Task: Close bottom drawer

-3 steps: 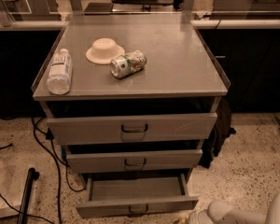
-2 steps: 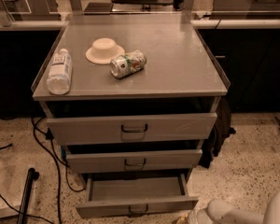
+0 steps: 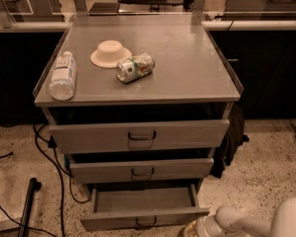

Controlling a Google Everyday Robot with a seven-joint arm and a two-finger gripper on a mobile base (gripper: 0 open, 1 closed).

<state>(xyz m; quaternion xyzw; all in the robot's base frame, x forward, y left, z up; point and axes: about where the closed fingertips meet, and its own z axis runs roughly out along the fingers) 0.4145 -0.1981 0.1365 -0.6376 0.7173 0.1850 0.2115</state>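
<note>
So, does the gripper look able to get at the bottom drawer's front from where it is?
Probably yes. The gripper sits low at the view's lower right, close by the front right corner of the pulled-out bottom drawer, and nothing visible lies between them.

My arm (image 3: 251, 220) reaches in low from the right, my tool (image 3: 191, 229) just beside the front right corner of the bottom drawer (image 3: 143, 204).

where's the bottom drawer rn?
Camera view, bottom centre: the bottom drawer stands pulled out under the middle drawer, lowest in the cabinet. The hand is low right, just off the drawer's front right corner.
</note>
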